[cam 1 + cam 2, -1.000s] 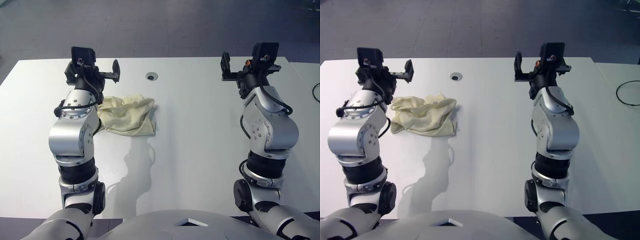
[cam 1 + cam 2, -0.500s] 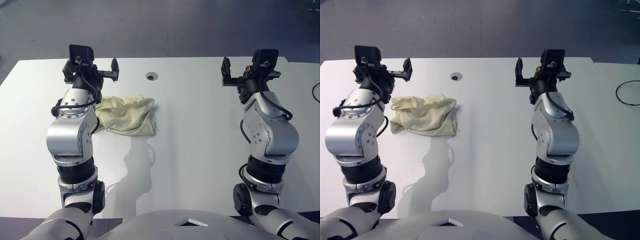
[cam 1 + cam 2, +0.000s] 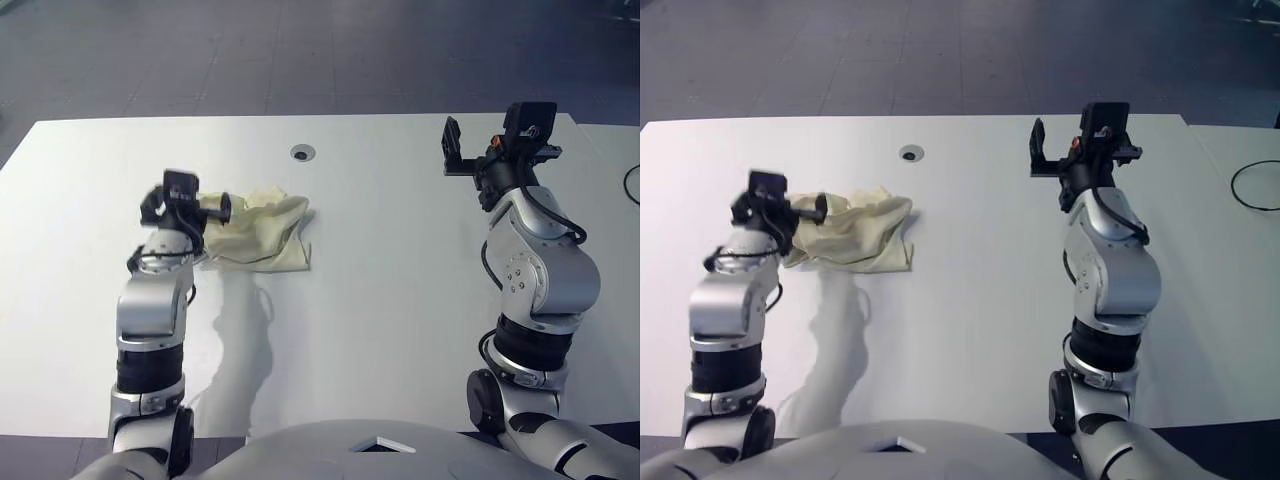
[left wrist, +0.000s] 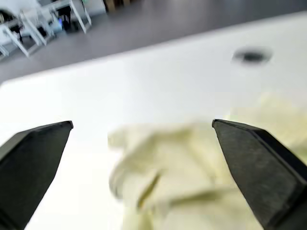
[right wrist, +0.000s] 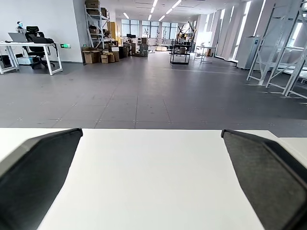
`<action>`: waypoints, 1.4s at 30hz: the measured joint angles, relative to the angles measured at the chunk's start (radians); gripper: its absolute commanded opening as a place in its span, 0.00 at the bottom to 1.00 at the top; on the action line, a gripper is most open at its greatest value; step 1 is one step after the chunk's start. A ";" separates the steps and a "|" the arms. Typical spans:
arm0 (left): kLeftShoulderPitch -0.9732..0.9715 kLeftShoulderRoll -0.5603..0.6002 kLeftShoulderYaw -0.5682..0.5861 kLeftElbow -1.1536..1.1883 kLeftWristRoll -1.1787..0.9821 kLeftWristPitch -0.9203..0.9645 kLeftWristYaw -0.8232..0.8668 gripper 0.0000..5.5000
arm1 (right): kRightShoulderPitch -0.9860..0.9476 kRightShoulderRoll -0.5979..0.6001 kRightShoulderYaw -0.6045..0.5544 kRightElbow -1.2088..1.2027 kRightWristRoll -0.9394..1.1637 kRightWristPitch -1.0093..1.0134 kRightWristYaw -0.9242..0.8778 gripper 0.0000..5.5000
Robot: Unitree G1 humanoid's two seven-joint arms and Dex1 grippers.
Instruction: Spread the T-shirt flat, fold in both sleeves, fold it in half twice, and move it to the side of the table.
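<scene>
Hovering low, left arm (image 3: pixel 150 300) points spread jaws at the T-shirt (image 3: pixel 265 236).

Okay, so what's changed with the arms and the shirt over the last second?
The left gripper has dropped from its raised spot at the far side and pulled back toward the robot. It is now low and open at the left edge of the T-shirt, with nothing gripped. The right gripper stays raised and open, and the T-shirt lies crumpled in the same place on the table.
</scene>
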 measured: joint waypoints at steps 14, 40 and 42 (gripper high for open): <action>0.127 0.199 -0.368 -0.246 -0.010 0.087 -0.387 0.98 | -0.002 -0.008 0.001 0.015 -0.006 -0.005 0.013 0.98; -0.189 0.089 0.084 -0.413 -0.300 0.594 -0.346 0.98 | 0.253 -0.535 0.517 -0.055 0.054 -0.304 0.865 0.90; -0.195 0.089 0.086 -0.409 -0.303 0.589 -0.340 0.98 | 0.247 -0.535 0.541 -0.029 0.018 -0.333 0.866 0.83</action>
